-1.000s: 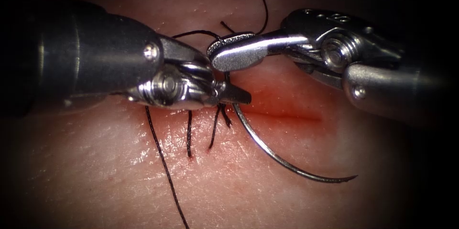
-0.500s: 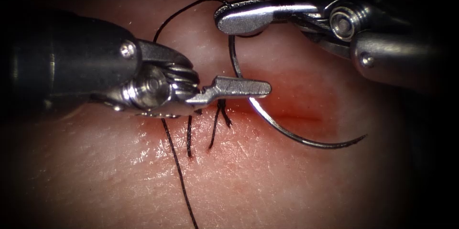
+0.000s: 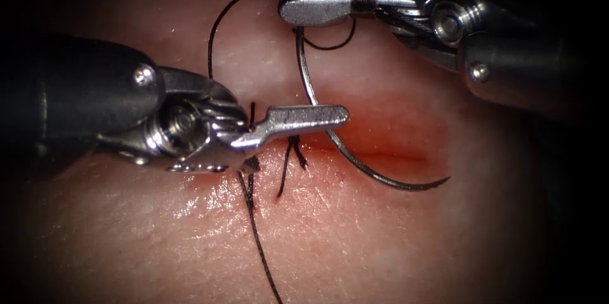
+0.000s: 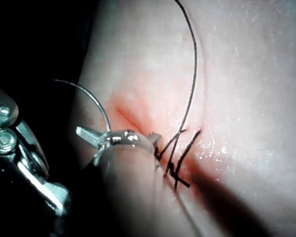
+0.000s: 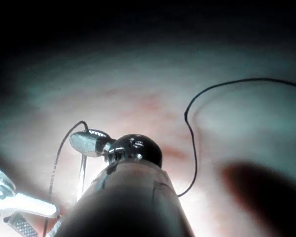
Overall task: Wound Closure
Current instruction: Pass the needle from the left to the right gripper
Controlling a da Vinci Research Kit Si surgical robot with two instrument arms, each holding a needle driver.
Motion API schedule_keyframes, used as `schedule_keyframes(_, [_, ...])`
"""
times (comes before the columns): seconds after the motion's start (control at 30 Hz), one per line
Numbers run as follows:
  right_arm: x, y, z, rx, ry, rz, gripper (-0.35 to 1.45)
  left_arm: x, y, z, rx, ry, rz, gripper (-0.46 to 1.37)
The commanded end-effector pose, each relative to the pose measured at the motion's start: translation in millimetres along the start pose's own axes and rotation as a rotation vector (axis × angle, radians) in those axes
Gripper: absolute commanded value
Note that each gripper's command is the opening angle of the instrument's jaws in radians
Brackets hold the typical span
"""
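Right tool [image 3: 304, 15] is clamped on the needle [image 3: 355, 161] at its thread end, holding it clear above the tissue [image 3: 380, 240], its point over the cut [image 3: 387, 152]. Thread [image 3: 219, 31] loops from there. Left tool [image 3: 298, 125], jaws parted, holds nothing beside the stitches [image 3: 285, 174].

No text, label, brand, number or sign could be read in any of the views.
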Motion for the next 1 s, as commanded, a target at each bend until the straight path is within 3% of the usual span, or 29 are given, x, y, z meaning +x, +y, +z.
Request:
schedule_keyframes(0.03, [0.3,-0.2,0.1,-0.022,0.004,0.019,-0.35,0.1,0.2,0.1,0.001,-0.002,-0.049,1.03])
schedule_keyframes(0.3, [0.7,-0.8,0.8,-0.100,0.032,0.045,-0.35,0.6,0.7,0.2,0.010,-0.015,-0.322,1.07])
schedule_keyframes(0.57, [0.4,-1.6,0.6,-0.165,0.061,0.057,-0.35,1.3,0.5,0.0,0.019,-0.021,-0.531,1.07])
schedule_keyframes(0.73, [0.2,-2.0,0.5,-0.223,0.076,0.058,-0.35,1.6,0.2,-0.1,0.025,-0.013,-0.623,1.07])
schedule_keyframes(1.0, [-0.1,-2.9,0.7,-0.377,0.077,0.080,-0.35,1.7,0.0,0.1,0.105,0.027,-0.624,0.86])
